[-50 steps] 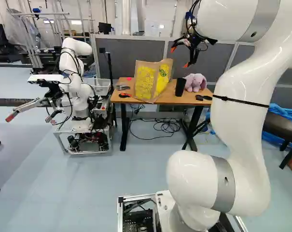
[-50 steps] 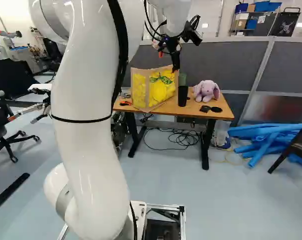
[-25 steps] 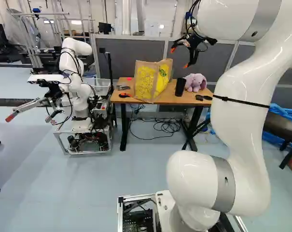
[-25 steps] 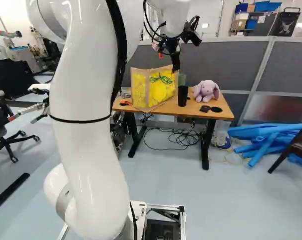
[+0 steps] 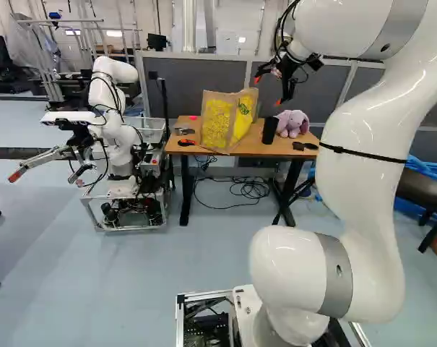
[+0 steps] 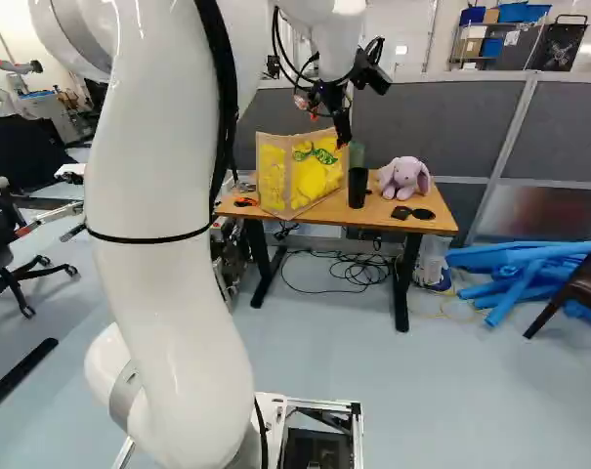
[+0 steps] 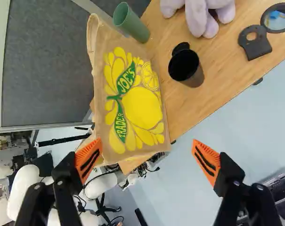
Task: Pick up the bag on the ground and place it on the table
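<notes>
Above the far table, my gripper (image 5: 268,91) hangs in the air, its fingers wide apart. The tan bag with yellow print (image 5: 226,119) stands upright on the wooden table (image 5: 272,150), beside a black cup (image 5: 270,130). In the wrist view the gripper (image 7: 148,161) is open with nothing held, and the bag (image 7: 133,101) lies ahead of the fingers, nearer the one on the bag's side. Its lower edge is near the table's edge. No bag shows on the floor.
A purple plush toy (image 6: 404,177), a green cup (image 7: 131,22) and dark flat items (image 6: 412,213) share the tabletop. Another robot (image 5: 117,130) stands left of the table. Cables (image 6: 349,270) lie beneath it; blue tubes (image 6: 529,269) are piled to its right. Grey partition (image 6: 422,122) behind.
My gripper has come down slightly and the arm has shifted a little, the fingers staying wide apart. The base, bag and table have not moved.
</notes>
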### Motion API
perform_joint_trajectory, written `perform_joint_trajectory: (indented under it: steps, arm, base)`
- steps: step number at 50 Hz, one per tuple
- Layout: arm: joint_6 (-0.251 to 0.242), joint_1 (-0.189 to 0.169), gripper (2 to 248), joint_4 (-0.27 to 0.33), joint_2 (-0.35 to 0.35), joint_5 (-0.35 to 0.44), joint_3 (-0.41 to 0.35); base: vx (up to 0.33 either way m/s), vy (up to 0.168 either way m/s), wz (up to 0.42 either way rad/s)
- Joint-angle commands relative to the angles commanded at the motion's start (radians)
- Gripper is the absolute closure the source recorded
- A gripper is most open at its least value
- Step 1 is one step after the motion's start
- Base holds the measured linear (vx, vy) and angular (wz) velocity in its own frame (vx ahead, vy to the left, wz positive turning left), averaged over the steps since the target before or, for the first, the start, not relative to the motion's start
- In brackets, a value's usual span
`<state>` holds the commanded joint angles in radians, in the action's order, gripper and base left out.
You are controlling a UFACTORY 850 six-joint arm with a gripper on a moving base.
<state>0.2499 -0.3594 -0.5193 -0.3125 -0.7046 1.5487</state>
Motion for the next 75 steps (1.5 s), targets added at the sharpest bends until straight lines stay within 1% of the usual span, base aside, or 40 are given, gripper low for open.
perform_joint_trajectory:
  steps: [16,38,57,75]
  arm:
    - [-0.016,0.023,3,0.034,0.038,0.102,-0.095]
    - [-0.046,0.067,3,0.096,0.110,0.293,-0.271]
    - [-0.079,0.114,3,0.165,0.187,0.500,-0.463]
    - [-0.117,0.168,3,0.242,0.276,0.735,-0.681]
  base:
    - [0.000,0.000,0.000]
    - [0.000,0.000,0.000]
    - [0.000,0.000,0.000]
    - [0.000,0.000,0.000]
